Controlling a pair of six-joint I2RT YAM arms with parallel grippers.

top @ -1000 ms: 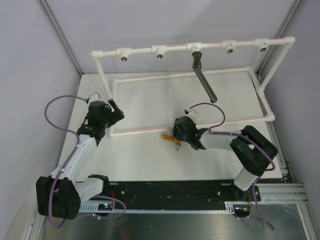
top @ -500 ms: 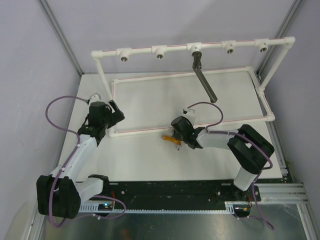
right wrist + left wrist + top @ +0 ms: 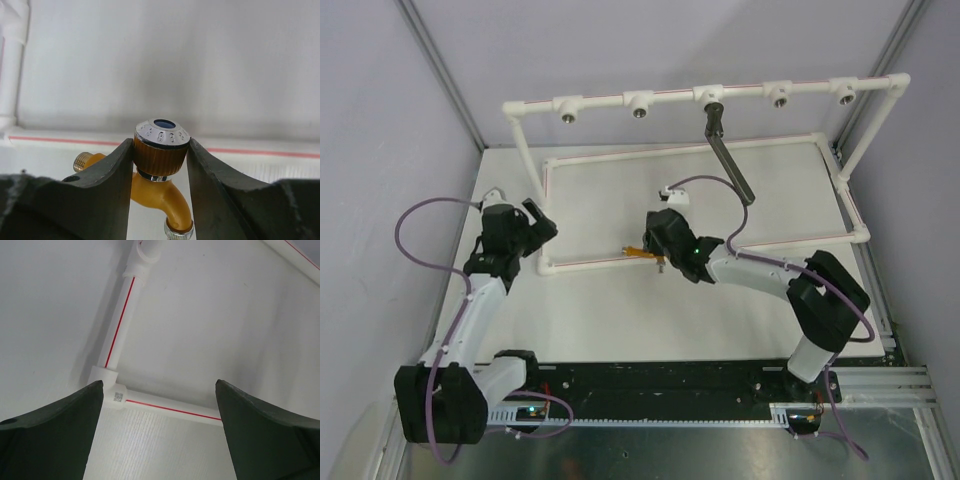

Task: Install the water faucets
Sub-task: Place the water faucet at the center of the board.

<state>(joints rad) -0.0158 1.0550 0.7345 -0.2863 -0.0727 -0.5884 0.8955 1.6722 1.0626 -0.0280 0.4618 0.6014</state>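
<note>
Closest to you, your right gripper (image 3: 160, 150) is clamped on the orange-brass tap (image 3: 156, 192). The fingers squeeze the ribbed collar just under the silver-blue knob (image 3: 162, 131), with the spout hanging down and the threaded stub poking out to one side. From above, the tap is just beside the front rail of the white pipe frame (image 3: 790, 238), and I can't tell if it's clear of the table. A bit further out, your left gripper (image 3: 159, 385) has its jaws wide apart with nothing in them, hovering over the frame's near corner joint. At the back, the black tap (image 3: 728, 160) looks seated already in the middle socket of the top rail, long arm slanting down. So I'd say you're on the carry step for tap number two. Next you'll need to pick one of the free sockets (image 3: 638, 103), get the threaded end level and square to it, then twist it in. The grip's up on the collar, so watch it doesn't swivel.
</note>
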